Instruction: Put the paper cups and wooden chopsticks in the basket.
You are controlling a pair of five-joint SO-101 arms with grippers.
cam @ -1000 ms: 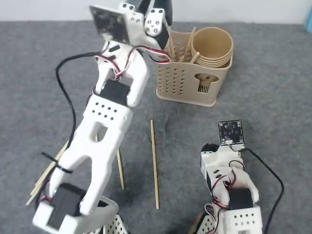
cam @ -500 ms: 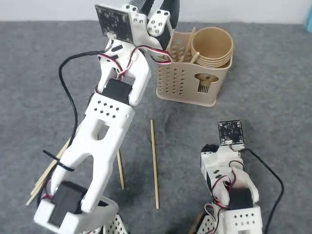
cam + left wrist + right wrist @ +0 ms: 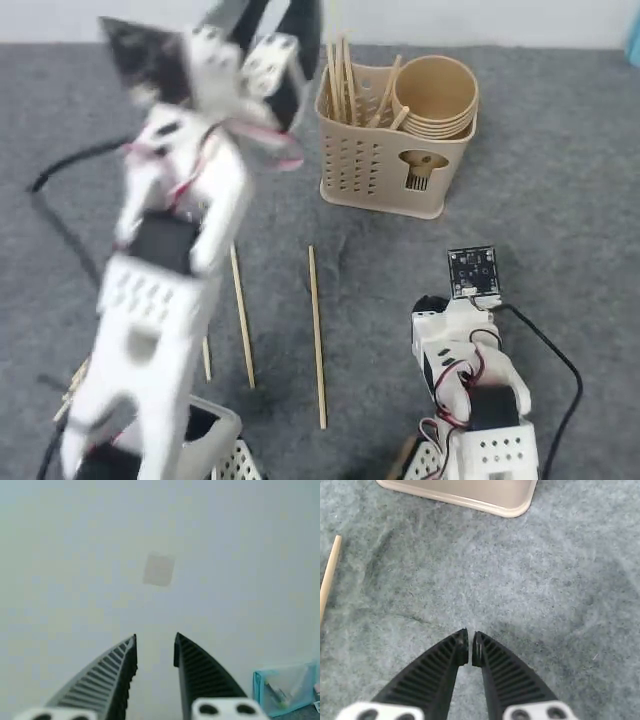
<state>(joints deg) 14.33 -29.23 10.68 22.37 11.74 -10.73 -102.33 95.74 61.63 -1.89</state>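
High view first: the basket [image 3: 385, 170] stands at about 1 o'clock on the grey surface [image 3: 560, 200]. The stacked paper cups [image 3: 435, 95] sit in the compartment on its 3 o'clock side. Several upright chopsticks [image 3: 340, 75] lean in the compartment on its 9 o'clock side.

The left arm [image 3: 165, 260], blurred, stretches from 7 o'clock up toward 11 o'clock. Its far end is raised just beside the basket, at the basket's 9 o'clock side. From the left wrist view, the left tool [image 3: 155, 636] has its fingers apart with nothing between them, pointing at a pale wall.

A loose chopstick [image 3: 316, 335] lies flat near the centre of the surface, running from 12 to 6 o'clock. A second chopstick [image 3: 242, 318] lies at its 9 o'clock side, roughly parallel and apart from it. More chopstick ends [image 3: 75, 385] poke out at 8 o'clock, beside the left arm's base.

The right arm [image 3: 470, 380] sits at 5 o'clock. In the right wrist view the right tool [image 3: 470, 647] is closed, its fingertips almost touching and empty. It hangs low over the surface, with the basket's base beyond the fingertips.
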